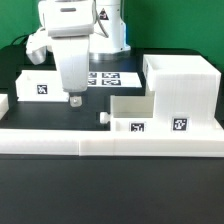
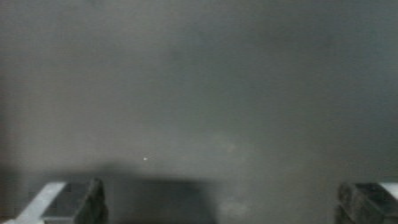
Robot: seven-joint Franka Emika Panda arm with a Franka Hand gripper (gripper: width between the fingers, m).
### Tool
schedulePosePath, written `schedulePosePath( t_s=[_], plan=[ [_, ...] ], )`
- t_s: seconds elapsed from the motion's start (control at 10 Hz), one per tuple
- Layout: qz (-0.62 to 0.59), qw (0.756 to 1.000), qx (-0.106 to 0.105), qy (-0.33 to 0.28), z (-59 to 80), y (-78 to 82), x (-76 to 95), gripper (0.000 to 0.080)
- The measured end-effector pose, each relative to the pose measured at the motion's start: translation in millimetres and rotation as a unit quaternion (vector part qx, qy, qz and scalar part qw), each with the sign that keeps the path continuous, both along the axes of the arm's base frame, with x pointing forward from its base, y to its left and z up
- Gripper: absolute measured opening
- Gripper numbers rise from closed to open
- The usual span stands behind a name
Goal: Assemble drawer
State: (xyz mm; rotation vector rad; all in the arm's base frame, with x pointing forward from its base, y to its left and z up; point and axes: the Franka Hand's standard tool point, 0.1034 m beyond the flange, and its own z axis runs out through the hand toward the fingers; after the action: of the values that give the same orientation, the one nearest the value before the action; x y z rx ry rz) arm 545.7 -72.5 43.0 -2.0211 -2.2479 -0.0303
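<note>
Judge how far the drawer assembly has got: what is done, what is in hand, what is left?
Done: the low tray sits partly inside the tall box, and a second tray lies apart at the exterior view's left. In hand: nothing; the gripper hangs open over the dark table. Left: pushing the low tray fully in and fitting the second.

Bright even exterior view, dim blurry wrist view

Robotics lab bench. Robot arm (image 1: 70, 45) stands over a matte black worktop (image 1: 45, 118). A marker board (image 1: 105, 77) with printed tags lies flat on it. The white furniture parts (image 1: 180, 85) carry a fiducial tag (image 1: 180, 125) each. A white fence (image 1: 110, 148) runs across the middle of the worktop.
</note>
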Motion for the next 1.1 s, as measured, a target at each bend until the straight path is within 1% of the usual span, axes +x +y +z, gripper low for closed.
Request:
schedulePosePath(
  t_s=[0.2, 0.6, 0.8, 1.1],
  plan=[
    [-0.009, 1.0, 0.016, 0.006, -7.3, 1.5, -1.4, 0.0649],
    [-0.041, 0.999, 0.022, 0.015, -11.8, 39.5, 1.8, 0.0649],
    [-0.072, 0.997, 0.018, 0.018, -11.1, 42.4, 3.6, 0.0649],
    [-0.073, 0.997, 0.018, 0.019, -12.1, 42.0, 3.1, 0.0649]
  ],
)
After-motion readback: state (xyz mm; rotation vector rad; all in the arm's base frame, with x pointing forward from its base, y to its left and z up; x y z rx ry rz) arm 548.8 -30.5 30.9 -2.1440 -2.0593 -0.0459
